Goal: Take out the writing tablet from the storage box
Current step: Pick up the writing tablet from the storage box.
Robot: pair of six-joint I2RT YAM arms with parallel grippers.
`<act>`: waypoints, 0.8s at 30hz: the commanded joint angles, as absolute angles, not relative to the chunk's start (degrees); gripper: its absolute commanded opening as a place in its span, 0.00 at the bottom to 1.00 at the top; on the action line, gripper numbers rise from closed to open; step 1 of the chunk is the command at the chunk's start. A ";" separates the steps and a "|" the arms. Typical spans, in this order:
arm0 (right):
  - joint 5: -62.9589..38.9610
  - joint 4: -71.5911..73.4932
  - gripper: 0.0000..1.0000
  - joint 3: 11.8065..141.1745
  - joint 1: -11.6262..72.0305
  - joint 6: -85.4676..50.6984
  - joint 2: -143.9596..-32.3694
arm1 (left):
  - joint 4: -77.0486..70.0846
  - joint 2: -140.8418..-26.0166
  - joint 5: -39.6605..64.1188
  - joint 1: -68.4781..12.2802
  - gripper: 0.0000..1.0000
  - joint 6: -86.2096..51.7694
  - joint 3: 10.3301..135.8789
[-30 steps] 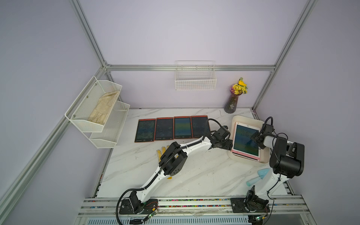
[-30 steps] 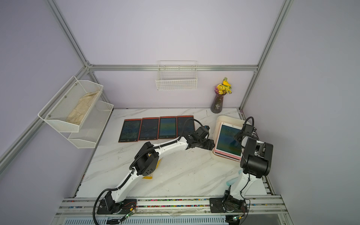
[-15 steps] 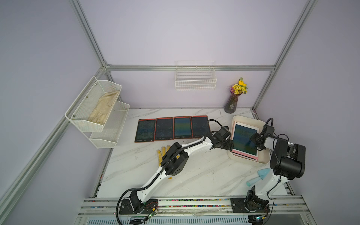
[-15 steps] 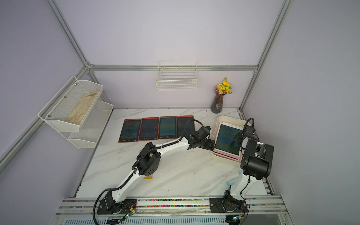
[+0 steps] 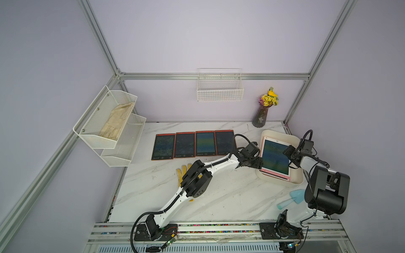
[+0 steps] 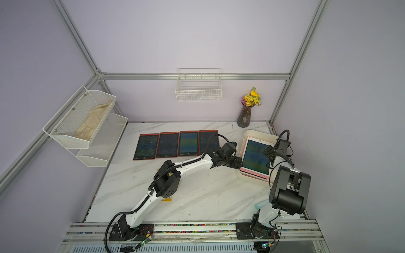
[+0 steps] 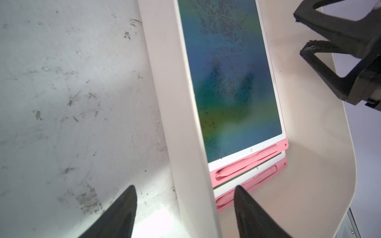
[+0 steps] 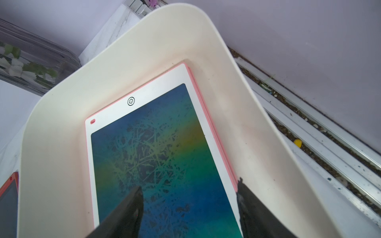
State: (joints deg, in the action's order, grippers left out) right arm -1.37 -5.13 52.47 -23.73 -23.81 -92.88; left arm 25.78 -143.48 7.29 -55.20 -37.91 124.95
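While it lies face up on top of a second pink tablet inside the storage box (image 5: pixel 282 134), the writing tablet (image 5: pixel 275 156) shows a white bezel, a pink back and a blue-green screen, and it sits toward the box's left wall with bare floor along its other long side. A pink stylus (image 7: pixel 245 162) is tucked into its near short edge. The box stands at the right rear of the marble table (image 5: pixel 230 197). The left gripper (image 7: pixel 184 189) straddles the box's left wall with its jaws apart, one finger over the table and one inside, neither visibly pressing the wall. The right gripper (image 8: pixel 188 189) is also spread, one finger above the screen and the other at the tablet's pink long edge; whether it touches is unclear. Left of the box, four red-framed tablets (image 5: pixel 195 144) lie in a row. A vase of yellow flowers (image 5: pixel 262 115) stands behind the box, a pale blue scoop (image 5: pixel 292 198) lies in front, and a yellow glove (image 5: pixel 182 173) is partly hidden under the left arm.
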 commanded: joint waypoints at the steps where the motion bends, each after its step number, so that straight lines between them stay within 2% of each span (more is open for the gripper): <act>1: -1.23 -4.70 0.73 51.22 -23.51 -23.99 -94.32 | 24.83 -142.76 7.44 -55.40 0.73 -37.88 130.34; 24: -8.30 -1.99 0.68 50.69 -22.80 -23.12 -98.95 | 25.14 -143.21 7.38 -55.39 0.72 -37.88 130.78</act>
State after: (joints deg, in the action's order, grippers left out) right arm -3.07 -2.85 50.83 -23.75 -23.24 -98.30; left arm 25.80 -143.48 7.25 -55.20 -37.91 124.95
